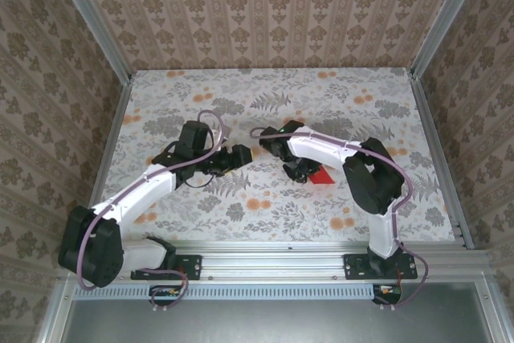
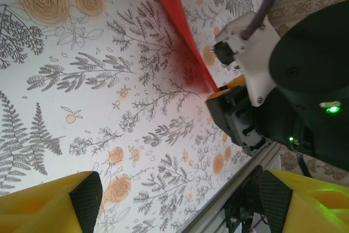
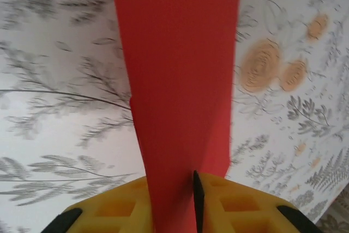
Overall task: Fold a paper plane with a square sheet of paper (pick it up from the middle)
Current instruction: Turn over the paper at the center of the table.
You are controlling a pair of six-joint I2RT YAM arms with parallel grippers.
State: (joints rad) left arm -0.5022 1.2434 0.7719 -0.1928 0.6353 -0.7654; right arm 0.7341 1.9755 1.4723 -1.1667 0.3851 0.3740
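Just left of centre: my left gripper [image 2: 180,197] hangs over the floral table [image 2: 82,107], jaws spread wide, nothing between them. Right of centre: paper plane [image 3: 180,80], red and creased (1 end at my right gripper [image 3: 188,189]), runs between its 2 yellow fingers [image 3: 245,211]. Pinched or loose: cannot tell.
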